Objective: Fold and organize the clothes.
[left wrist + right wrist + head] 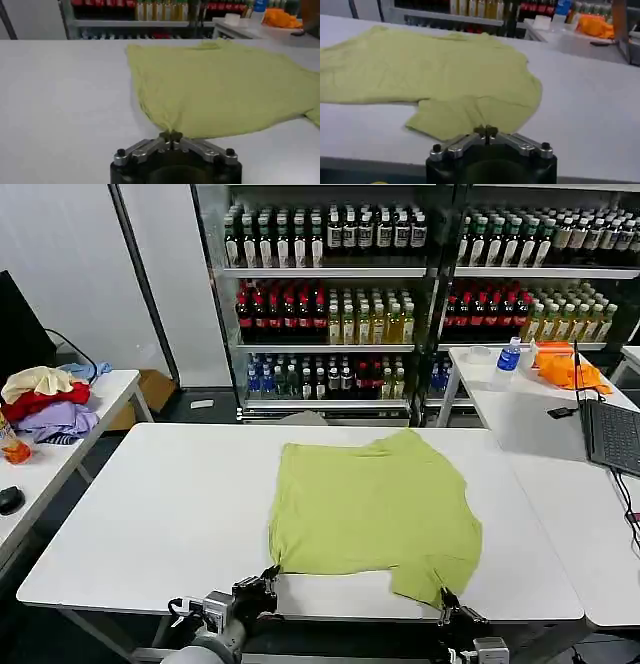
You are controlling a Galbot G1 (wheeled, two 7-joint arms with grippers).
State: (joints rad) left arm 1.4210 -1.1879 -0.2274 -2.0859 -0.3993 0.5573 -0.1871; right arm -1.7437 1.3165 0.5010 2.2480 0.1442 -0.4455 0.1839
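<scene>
The lime yellow-green T-shirt (375, 504) (225, 85) (445, 75) lies spread, plain side up, on the white table (150, 504), reaching to the near edge. At the table's near edge my left gripper (270, 576) (170, 135) is shut on the shirt's near left corner, and the fabric gathers into a pinch at its tips. My right gripper (446, 599) (485, 132) is shut on the near right corner, where a sleeve-like flap hangs toward the edge. No printed graphic shows on the upper side.
A red, cream and lavender clothes pile (45, 404) sits on the left side table. On the right table are a laptop (615, 434), an orange cloth (565, 367) and a bottle (508, 356). Drink shelves (330, 294) stand behind.
</scene>
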